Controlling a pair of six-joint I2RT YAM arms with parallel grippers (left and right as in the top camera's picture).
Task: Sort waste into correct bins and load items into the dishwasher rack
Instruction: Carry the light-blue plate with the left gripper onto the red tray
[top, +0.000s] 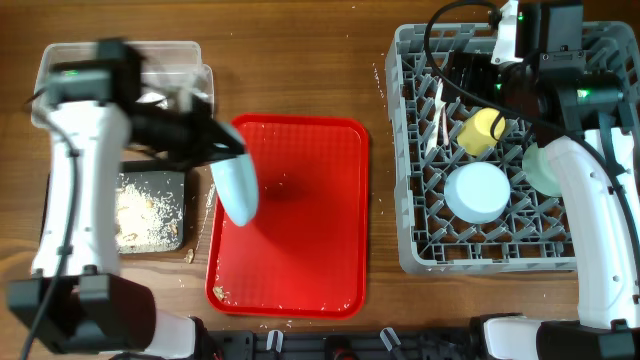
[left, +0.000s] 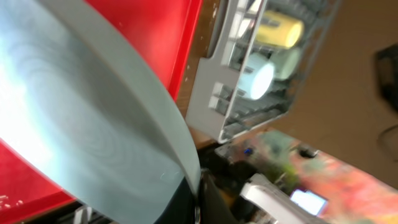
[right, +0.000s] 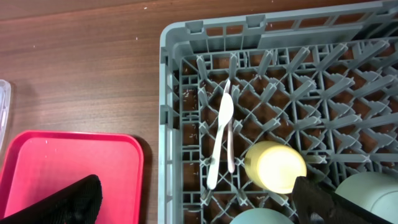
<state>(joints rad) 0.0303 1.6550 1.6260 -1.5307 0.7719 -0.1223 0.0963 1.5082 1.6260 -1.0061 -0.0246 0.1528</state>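
My left gripper (top: 232, 152) is shut on the rim of the larger light blue plate (top: 238, 190), holding it on edge above the left side of the red tray (top: 300, 230). In the left wrist view the plate (left: 81, 124) fills the left half of the frame, with the left gripper (left: 198, 186) pinching its edge at the bottom. The dishwasher rack (top: 410, 150) holds the white spoon (top: 437, 115), yellow-green cup (top: 482, 132), upturned light blue bowl (top: 478, 190) and pale green dish (top: 545, 168). My right gripper (right: 196, 211) hangs open over the rack's far left part, above the spoon (right: 222, 134) and cup (right: 273, 165).
The black tray (top: 172, 185) at the left holds crumbly food scraps (top: 140, 215). The clear box (top: 180, 55) behind it is mostly hidden by my left arm. A few crumbs lie on the table (top: 190, 256) and on the red tray's near corner.
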